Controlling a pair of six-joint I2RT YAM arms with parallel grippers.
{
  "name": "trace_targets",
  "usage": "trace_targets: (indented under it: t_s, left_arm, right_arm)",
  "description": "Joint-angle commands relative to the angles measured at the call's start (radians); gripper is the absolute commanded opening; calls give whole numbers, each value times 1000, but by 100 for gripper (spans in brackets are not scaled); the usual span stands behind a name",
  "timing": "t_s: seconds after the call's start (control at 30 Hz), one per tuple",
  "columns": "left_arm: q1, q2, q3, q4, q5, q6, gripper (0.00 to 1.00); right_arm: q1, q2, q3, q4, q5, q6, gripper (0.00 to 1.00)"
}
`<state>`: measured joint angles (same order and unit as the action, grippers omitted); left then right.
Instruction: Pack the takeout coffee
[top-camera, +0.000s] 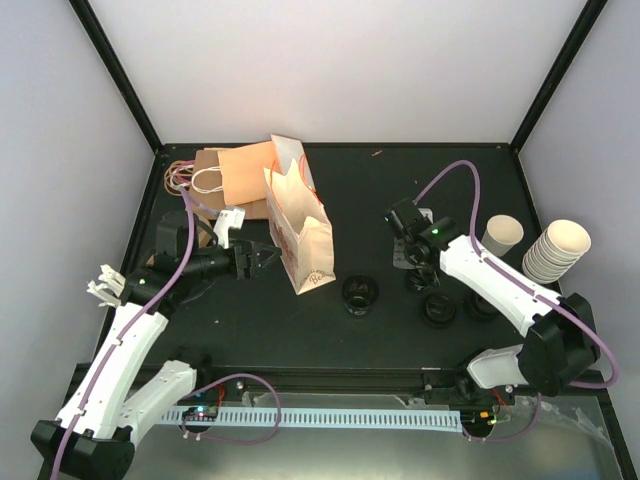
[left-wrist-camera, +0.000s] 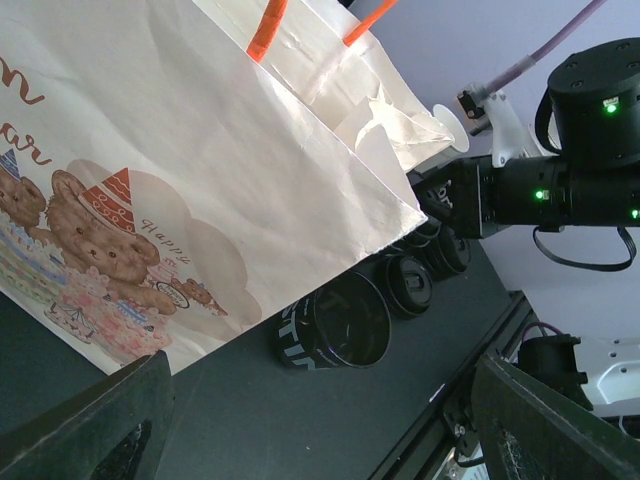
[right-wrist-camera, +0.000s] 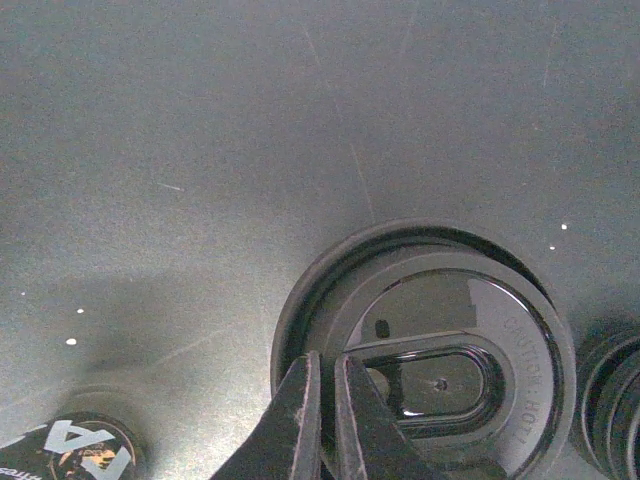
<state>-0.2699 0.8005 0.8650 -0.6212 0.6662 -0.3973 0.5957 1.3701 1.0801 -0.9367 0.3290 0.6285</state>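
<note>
Nearest the arm bases, a white slotted strip (top-camera: 330, 415) runs along the front edge of the black counter (top-camera: 400, 180). Just beyond it several black round plastic lids (top-camera: 360, 292) lie scattered. Some on the right are partly covered by the right arm, so their number is hard to make out.

The right pincer (right-wrist-camera: 328, 362) is clenched, its fingers (right-wrist-camera: 300, 410) almost together at the rim of one black lid with a sip slot (right-wrist-camera: 440, 370). Whether the rim is actually pinched between them cannot be told. In that wrist view a dark round thing with a white letter on it (right-wrist-camera: 75, 450) is cut off at the lower left corner. More black lids (right-wrist-camera: 610, 400) are cut off at the right edge.

The left pincer (top-camera: 265, 257) is released, jaws wide, and holds nothing. It points at the side of an upright cream paper bag with a teddy-bear print and orange handles (top-camera: 300, 240). From the left wrist only the two dark fingers (left-wrist-camera: 90, 430) show in the bottom corners. The bag fills the upper left of the frame and hides the counter behind it.

Farther back on the right, the small cream-tan tapered paper cup (top-camera: 503, 235) stands on the counter just behind the right forearm, apart from both pincers and well away from the bag. Its print does not show and its foot is hard to separate from the arm. Just beside it to the right is a stack of nested cream cups (top-camera: 558, 250).

At the far left, flat brown paper bags with white cord handles (top-camera: 235, 175) lie behind the cream bag, which partly covers them.
</note>
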Motion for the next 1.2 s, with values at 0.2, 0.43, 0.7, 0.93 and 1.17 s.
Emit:
trace_targets:
  t_s: [0.2,0.43,0.7,0.93,1.17]
  left_arm:
    - [-11,9,10,6,6,-8,84]
    - [-14,15,12,7,6,-8,84]
    - [-15,19,16,3,6,-6,84]
    - [-17,18,12,3,2,-7,84]
    - [-18,19,9,3,2,-6,84]
  right_arm:
    - [15,-6,-47,-1,44,29,5]
    - [17,-16,-72,31,17,34,5]
    - [18,-39,-87,73,8,40,5]
    - [18,-46,-92,77,-7,47,5]
    - [17,-48,-95,69,5,48,8]
